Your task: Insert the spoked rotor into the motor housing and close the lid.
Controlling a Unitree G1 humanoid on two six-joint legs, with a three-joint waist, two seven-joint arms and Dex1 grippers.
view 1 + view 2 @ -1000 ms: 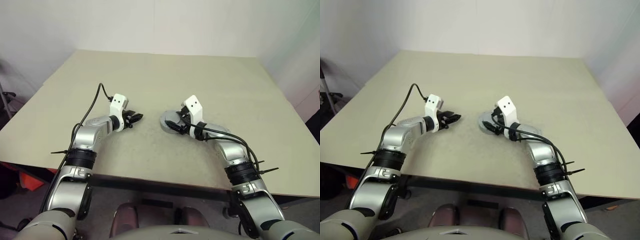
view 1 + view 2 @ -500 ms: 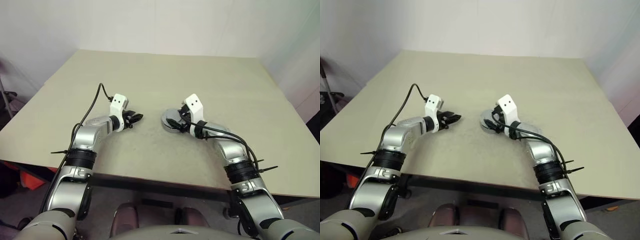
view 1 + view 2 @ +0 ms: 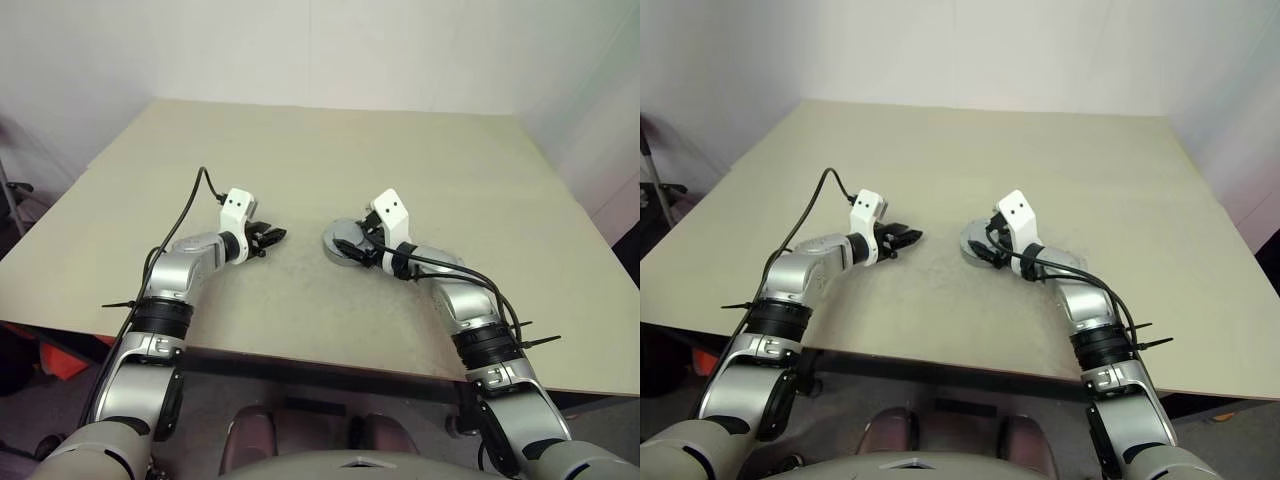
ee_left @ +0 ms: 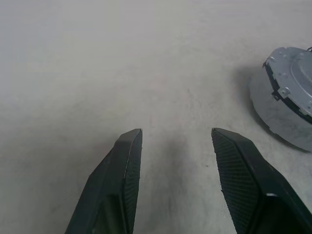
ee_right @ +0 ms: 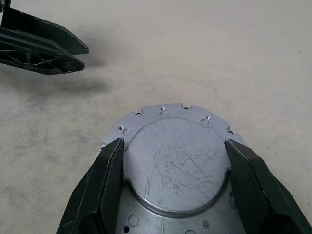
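A flat grey lid (image 5: 175, 165) with a notched edge and a raised round centre lies right of the table's middle (image 3: 343, 238). My right gripper (image 5: 174, 142) is shut on it, its two black fingers (image 5: 109, 175) against either side of the raised centre. My left gripper (image 4: 176, 131) hovers low over bare table to the lid's left, open, with nothing between its fingers. From the right wrist view the left gripper (image 5: 84, 57) is seen beyond the lid. The left wrist view catches the lid (image 4: 287, 78) at its edge. The motor housing shows under the lid; the spoked rotor is hidden.
The beige table (image 3: 300, 150) stretches wide behind and to both sides of the grippers. White walls stand behind it. A black cable (image 3: 185, 215) loops off my left wrist over the table's left part.
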